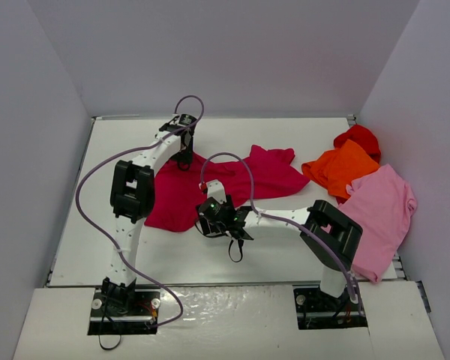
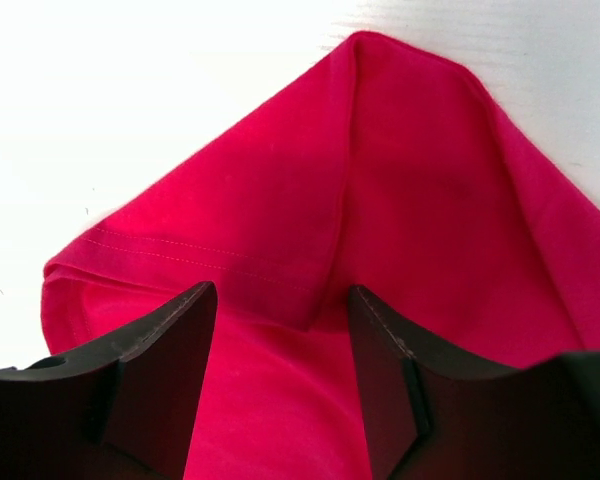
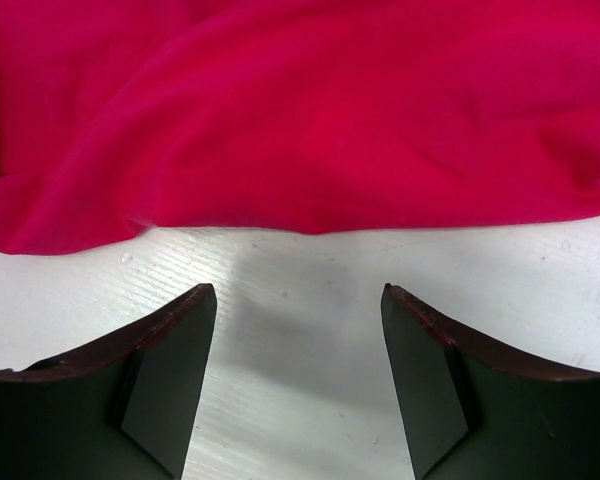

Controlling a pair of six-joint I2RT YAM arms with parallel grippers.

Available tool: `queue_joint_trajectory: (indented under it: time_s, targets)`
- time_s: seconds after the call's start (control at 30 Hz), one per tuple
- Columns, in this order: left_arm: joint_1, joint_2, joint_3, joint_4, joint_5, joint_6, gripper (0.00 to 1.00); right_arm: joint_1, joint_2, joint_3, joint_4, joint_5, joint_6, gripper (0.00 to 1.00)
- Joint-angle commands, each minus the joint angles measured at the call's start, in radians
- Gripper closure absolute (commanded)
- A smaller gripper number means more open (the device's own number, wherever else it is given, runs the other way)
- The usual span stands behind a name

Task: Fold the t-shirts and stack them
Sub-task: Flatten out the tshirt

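The left gripper (image 2: pixel 280 292) straddles a fold at the far-left corner of the crimson t-shirt (image 1: pixel 274 176), jaws parted, right gripper (image 3: pixel 298 290) gaping open off its near edge.

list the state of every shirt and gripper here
large crimson cloth t-shirt: unfolded, rumpled, centre
orange cloth t-shirt: crumpled heap, far right
bright red cloth t-shirt: bunched behind the orange one
light pink cloth t-shirt: spread loosely, unfolded, right side
left gripper: open over crimson corner
right gripper: open, empty, near crimson hem

Matt crimson cloth t-shirt (image 2: pixel 400 200), smooth white table (image 3: pixel 300 300)
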Motion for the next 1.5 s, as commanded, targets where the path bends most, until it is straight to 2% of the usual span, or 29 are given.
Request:
queue_joint_trajectory:
  time_s: [0.0, 0.2, 0.43, 0.5, 0.87, 1.13, 1.37, 1.47]
  targets:
    - [0.008, -0.055, 0.010, 0.021, -0.014, -0.016, 0.50, 0.012, 0.003, 0.039, 0.032, 0.005, 0.021, 0.36]
    - [0.008, -0.061, 0.010, 0.025, -0.012, -0.017, 0.67, 0.014, 0.007, 0.041, 0.031, 0.001, 0.021, 0.36]
    - [0.008, -0.064, -0.006, 0.033, -0.004, -0.015, 0.96, 0.015, 0.021, 0.042, 0.032, -0.007, 0.022, 0.36]
    - [0.008, -0.065, -0.007, 0.033, -0.003, -0.015, 0.99, 0.016, 0.024, 0.042, 0.032, -0.010, 0.021, 0.36]
    - [0.011, -0.098, -0.014, 0.053, -0.029, -0.007, 1.00, 0.023, 0.028, 0.042, 0.032, -0.008, 0.016, 0.37]
    - [0.063, -0.100, 0.106, 0.028, -0.056, -0.004, 1.00, 0.043, 0.010, 0.021, 0.035, -0.013, 0.012, 0.37]
    - [0.084, -0.120, 0.134, 0.173, -0.150, 0.057, 1.00, 0.075, -0.020, -0.006, 0.061, -0.016, -0.003, 0.38]
    - [0.098, -0.096, 0.172, 0.197, -0.145, 0.073, 1.00, 0.085, -0.031, -0.006, 0.096, -0.017, -0.016, 0.42]
